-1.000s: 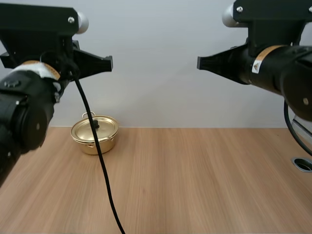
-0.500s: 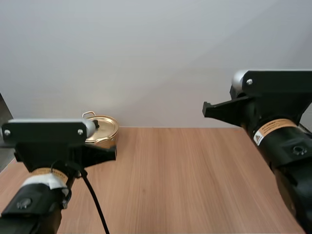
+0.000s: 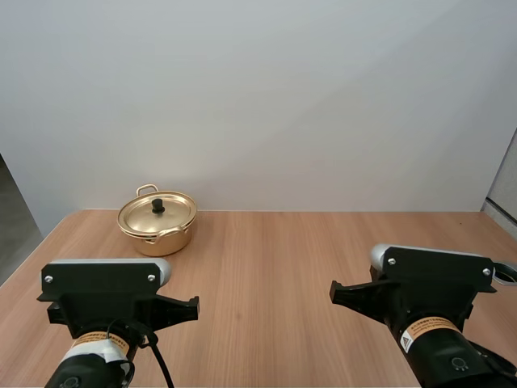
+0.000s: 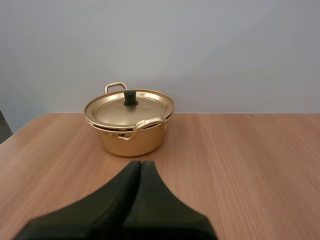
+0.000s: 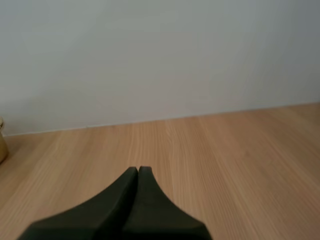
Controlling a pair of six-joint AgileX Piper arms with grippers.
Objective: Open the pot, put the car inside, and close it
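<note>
While lid (image 4: 112,111) sits on pot (image 4: 131,144), left gripper (image 4: 140,164), right gripper (image 5: 138,170) closed, empty.

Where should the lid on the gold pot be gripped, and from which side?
Grip the small black knob standing upright at the centre of the round gold metal lid, coming straight down from above. The lid lies flat, seated on the gold pot, and its thin rim likely offers little to pinch.
</note>
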